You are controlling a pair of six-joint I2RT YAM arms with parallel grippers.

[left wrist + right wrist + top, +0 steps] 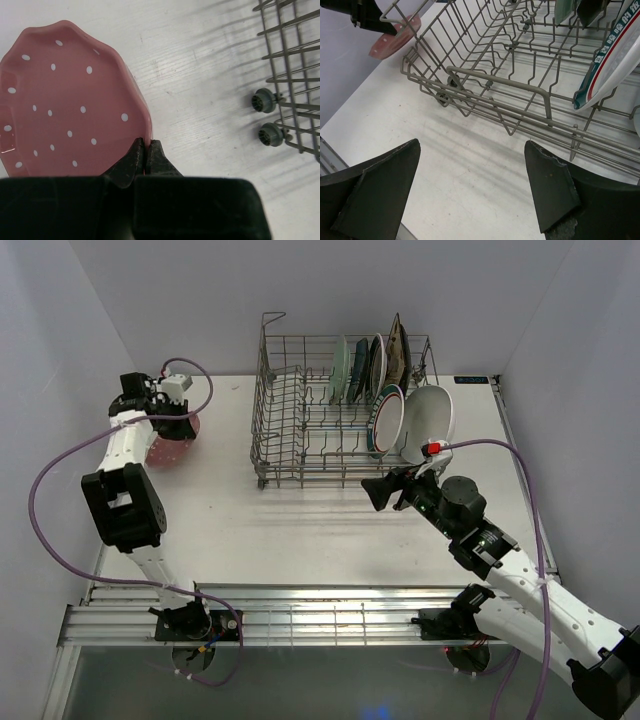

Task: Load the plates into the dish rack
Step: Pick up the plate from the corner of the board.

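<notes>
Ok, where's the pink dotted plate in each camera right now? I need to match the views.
Top external: the pink dotted plate lies at far left, under the left arm's wrist.
Left wrist: it fills the left half, rim pinched in the left tool.
Right wrist: a sliver at upper left.
Shared landmark: the dish rack, seen in all three views.

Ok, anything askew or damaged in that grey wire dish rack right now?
Nothing broken or spilled. The teal-and-red-rimmed white round plate and the white oval plate at the near right corner of the grey wire dish rack lean over, unlike the upright plates behind; whether the oval one sits inside, I cannot tell.
</notes>
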